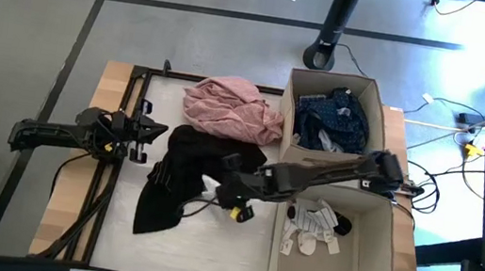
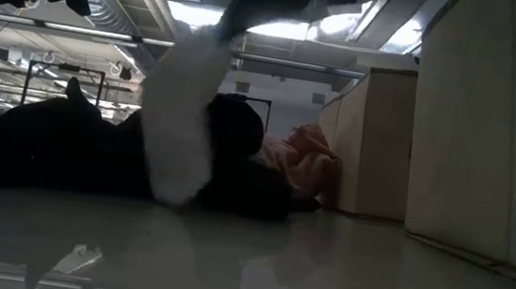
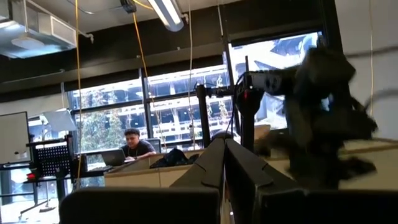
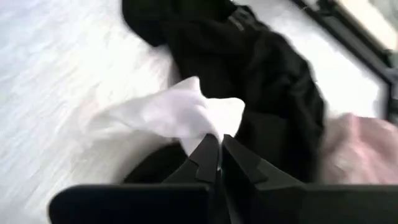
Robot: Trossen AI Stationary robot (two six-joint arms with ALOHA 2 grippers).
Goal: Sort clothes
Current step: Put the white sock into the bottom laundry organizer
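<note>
Fingers (image 4: 219,144) of the right arm pinch a white sock (image 4: 174,115) at mid-frame beside the black pile (image 1: 182,170); lifting straight up should free it cleanly before swinging to the lower-right box (image 1: 376,268).

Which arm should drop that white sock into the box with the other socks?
Probably the right: its gripper is shut on the white sock beside the black garment, close to the sock box. The left gripper waits at the table's far side.
</note>
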